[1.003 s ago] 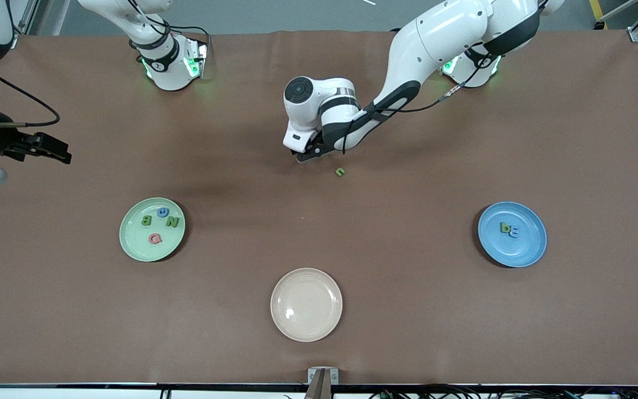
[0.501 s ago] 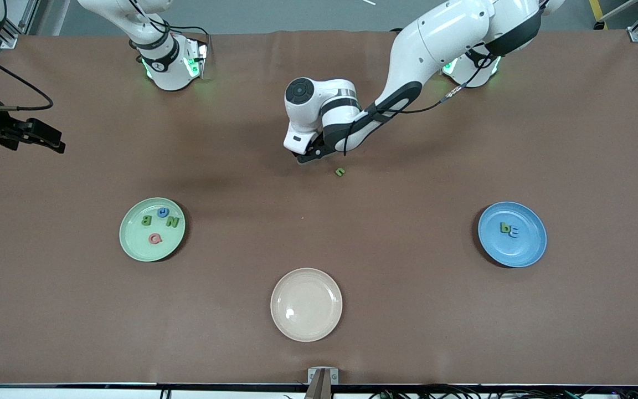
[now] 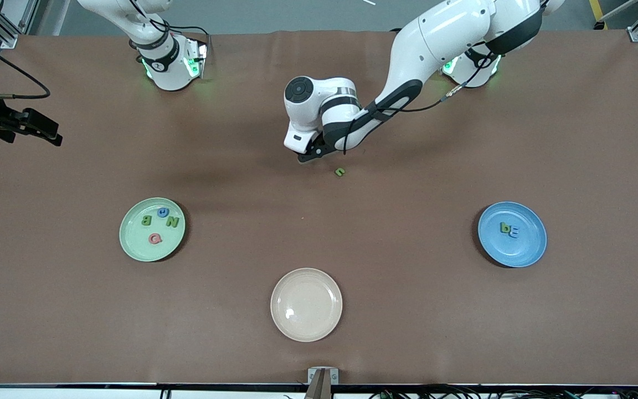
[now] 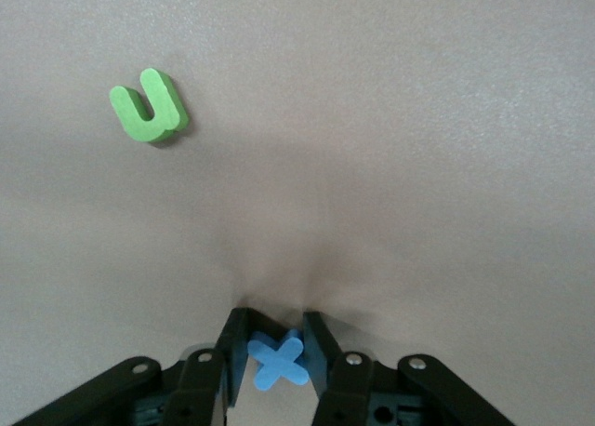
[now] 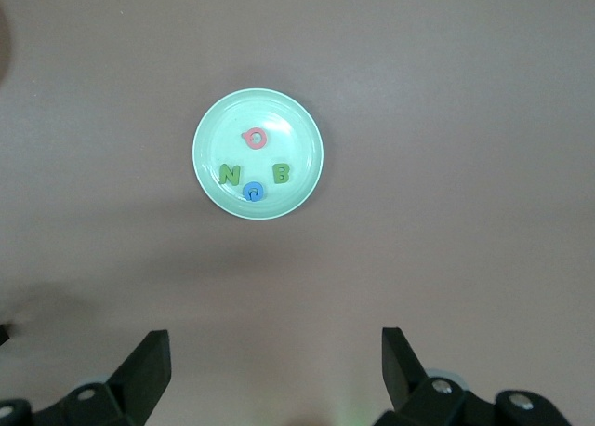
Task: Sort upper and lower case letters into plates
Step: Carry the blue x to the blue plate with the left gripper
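Note:
My left gripper (image 3: pixel 307 158) is down at the table's middle, closing on a small blue letter x (image 4: pixel 277 361) that sits between its fingers (image 4: pixel 319 350). A green letter u (image 3: pixel 340 172) (image 4: pixel 149 106) lies on the cloth beside it. The mint green plate (image 3: pixel 130 244) (image 5: pixel 297 147) holds several letters: a green B, a green N, a pink one and a blue one. The sky blue plate (image 3: pixel 524 252) holds a green b and a blue E. My right gripper (image 3: pixel 47 136) (image 5: pixel 276 352) hangs open and empty, high over the right arm's end of the table.
A cream-beige plate (image 3: pixel 306 327) with nothing in it sits nearest the front camera, between the two other plates. Brown cloth covers the table. The left arm's elbow and forearm (image 3: pixel 407 66) reach over the table's middle.
The left gripper's fingers are closing on the blue x. The right gripper has drifted toward the table's edge at the right arm's end and toward the bases' side.

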`<move>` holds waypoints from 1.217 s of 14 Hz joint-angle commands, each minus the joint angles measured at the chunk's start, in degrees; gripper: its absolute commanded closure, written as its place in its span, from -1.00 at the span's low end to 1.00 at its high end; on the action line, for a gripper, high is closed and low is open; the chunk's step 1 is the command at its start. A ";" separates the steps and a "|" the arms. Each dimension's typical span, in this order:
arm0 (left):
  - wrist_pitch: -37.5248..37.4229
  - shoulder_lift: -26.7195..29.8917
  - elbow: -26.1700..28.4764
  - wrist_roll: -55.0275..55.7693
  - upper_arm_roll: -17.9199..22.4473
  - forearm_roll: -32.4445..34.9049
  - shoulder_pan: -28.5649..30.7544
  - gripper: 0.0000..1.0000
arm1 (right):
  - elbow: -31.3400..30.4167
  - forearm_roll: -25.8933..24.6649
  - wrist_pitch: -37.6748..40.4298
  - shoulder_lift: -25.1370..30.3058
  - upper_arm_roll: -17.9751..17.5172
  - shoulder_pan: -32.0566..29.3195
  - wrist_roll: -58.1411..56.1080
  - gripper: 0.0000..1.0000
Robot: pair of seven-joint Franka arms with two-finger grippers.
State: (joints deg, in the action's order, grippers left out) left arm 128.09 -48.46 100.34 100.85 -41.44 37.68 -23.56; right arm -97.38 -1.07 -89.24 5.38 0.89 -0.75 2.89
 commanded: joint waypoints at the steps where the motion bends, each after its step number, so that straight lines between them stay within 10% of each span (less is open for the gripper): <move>1: 0.85 0.03 0.73 0.22 0.31 1.43 0.36 0.67 | -2.55 0.72 -1.20 3.06 0.43 0.84 0.54 -1.00; 9: -0.46 5.64 0.64 0.05 -1.27 1.35 2.54 0.99 | -2.72 2.57 -3.66 2.71 0.52 0.84 -0.87 -1.00; 17: -20.50 6.71 5.46 -21.99 -30.87 1.35 36.79 0.99 | -2.72 2.57 -2.08 2.53 0.78 0.14 -5.61 -1.00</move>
State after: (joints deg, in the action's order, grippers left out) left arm 109.00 -42.75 101.59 82.79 -67.78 38.41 6.44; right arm -98.63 0.88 -91.32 6.44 1.35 -0.44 -0.84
